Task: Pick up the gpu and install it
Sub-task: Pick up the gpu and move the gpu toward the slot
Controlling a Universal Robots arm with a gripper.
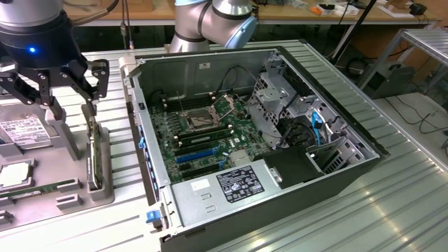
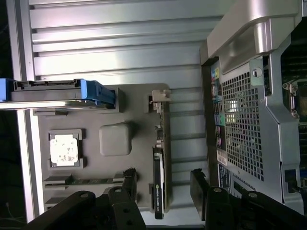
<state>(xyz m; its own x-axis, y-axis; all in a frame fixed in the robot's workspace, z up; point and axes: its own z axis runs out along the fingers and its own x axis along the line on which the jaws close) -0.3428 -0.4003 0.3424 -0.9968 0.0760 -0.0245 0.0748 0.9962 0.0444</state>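
- Item: gpu (image 2: 159, 191), thin dark card with a silver bracket at one end. It stands on its long edge in a slot of the grey parts tray (image 1: 105, 197), on the side of the tray nearest the computer case (image 1: 350, 157).
- Task status: nothing done as far as can be seen. The gpu is seated in the tray, not yet lifted. The blue expansion slots (image 1: 196, 156) on the motherboard (image 1: 164, 126) inside the open case carry no card. Judged outstanding: both the pick-up and the install.
- End effector (image 1: 70, 111): jaws spread wide, holding nothing. In the wrist view one finger lies on each side of the gpu, with a gap to the card on both sides, so it straddles the card without contact.
- Arm pose: the wrist points straight down over the tray at the exterior view's left, with the end effector low above the gpu's top edge. The arm's base joints (image 1: 210, 23) rise behind the case.
- Other tray contents: hard drive (image 1: 24, 131) with white label, processor chip (image 2: 64, 148) and memory stick (image 1: 39, 188), each in its own recess, apart from the gpu.
- Support: tray and case rest side by side on the ribbed metal counter (image 1: 392, 210).
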